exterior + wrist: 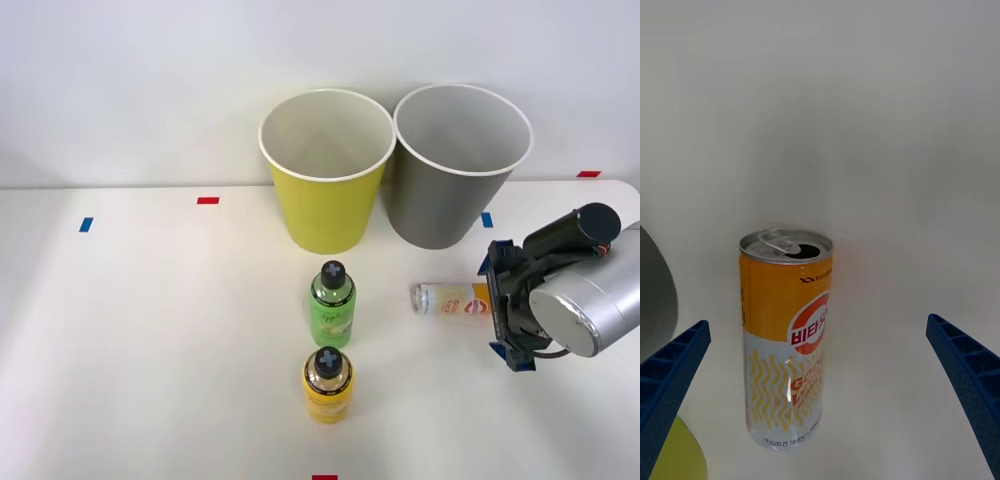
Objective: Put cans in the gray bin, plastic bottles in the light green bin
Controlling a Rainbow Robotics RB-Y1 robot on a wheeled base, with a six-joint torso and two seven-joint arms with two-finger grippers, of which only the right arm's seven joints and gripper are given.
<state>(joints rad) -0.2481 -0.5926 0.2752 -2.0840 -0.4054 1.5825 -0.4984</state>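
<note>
The right tool (505,312), fingers spread, sits just beside the can (451,298) lying on the worktop (150,330), near the gray bin (450,200); 2 bottles (331,305) stand apart.

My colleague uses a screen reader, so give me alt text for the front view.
The right gripper, fingers open, reaches toward a can lying on the white table. Green and yellow bottles stand nearby, before a yellow-green bin and gray bin.

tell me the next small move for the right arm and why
Probably ease the right gripper forward around the can, then close. The can lies on its side on the table, just ahead of the open blue fingers, not yet between them.
</note>
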